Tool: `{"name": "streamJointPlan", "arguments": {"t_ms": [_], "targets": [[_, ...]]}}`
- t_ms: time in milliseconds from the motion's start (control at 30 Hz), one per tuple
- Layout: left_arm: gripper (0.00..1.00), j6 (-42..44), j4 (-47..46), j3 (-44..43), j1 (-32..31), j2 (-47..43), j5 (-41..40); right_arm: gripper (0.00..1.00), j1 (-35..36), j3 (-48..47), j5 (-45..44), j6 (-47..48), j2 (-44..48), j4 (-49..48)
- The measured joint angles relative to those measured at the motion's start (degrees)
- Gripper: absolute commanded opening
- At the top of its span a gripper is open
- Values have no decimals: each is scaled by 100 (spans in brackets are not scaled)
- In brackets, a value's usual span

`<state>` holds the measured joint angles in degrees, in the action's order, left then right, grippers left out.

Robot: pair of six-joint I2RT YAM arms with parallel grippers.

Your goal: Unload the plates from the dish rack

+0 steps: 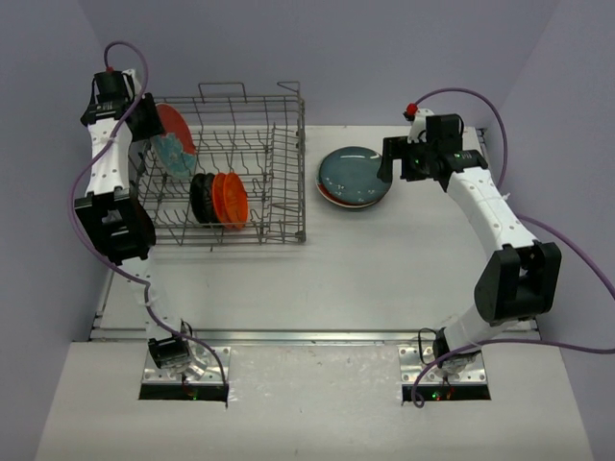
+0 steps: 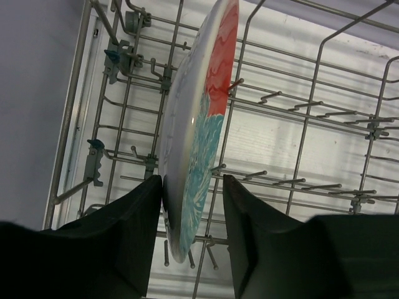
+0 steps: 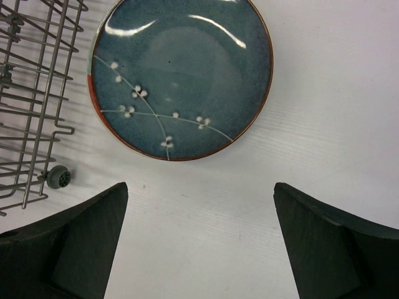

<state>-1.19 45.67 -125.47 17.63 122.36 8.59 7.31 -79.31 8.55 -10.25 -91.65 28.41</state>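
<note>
Now grasping: straddles red-and-teal floral plate (image 2: pixel 199 124) in dish rack (image 1: pixel 285 182) with left gripper (image 2: pixel 192 187), jaws apart, unclamped. Needs squeeze, then upright lift. Holds right gripper (image 3: pixel 201 193) wide apart above blue plate (image 3: pixel 181 75).

Robotics lab test cell, by the look of it. White table (image 1: pixel 384 279) boxed in on 3 sides by plain lilac-grey walls (image 1: pixel 384 58). 2 white & black arms, left arm (image 1: pixel 106 182) & right arm (image 1: pixel 485 206), bolted to metal base plates (image 1: pixel 211 363) at the near edge, purple cables (image 1: pixel 125 43) trailing off each. Kitchen gear sits on the bare tabletop: wire dish rack (image 1: pixel 285 178) w/ plates (image 1: pixel 231 200) in it, plate stack (image 1: pixel 354 176) beside it.
</note>
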Motion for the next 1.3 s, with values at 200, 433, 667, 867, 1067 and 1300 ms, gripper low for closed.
{"name": "streamJointPlan", "arguments": {"t_ms": [200,433,667,867,1067,1300], "targets": [[27,145,-294,132,20,56,41,99,0,0,0,18,36,-10],[14,504,-541,287,-5,59,-162,99,0,2,0,16,36,-74],[0,953,-920,596,-217,-45,-809,99,13,2,2,14,36,-104],[0,1000,-976,644,-389,-97,-1135,99,36,2,2,14,36,-104],[0,999,-982,762,-427,-222,-1201,99,43,2,2,12,37,-109],[0,1039,-864,862,-540,-648,-1472,99,46,2,5,-14,89,-136]]}}
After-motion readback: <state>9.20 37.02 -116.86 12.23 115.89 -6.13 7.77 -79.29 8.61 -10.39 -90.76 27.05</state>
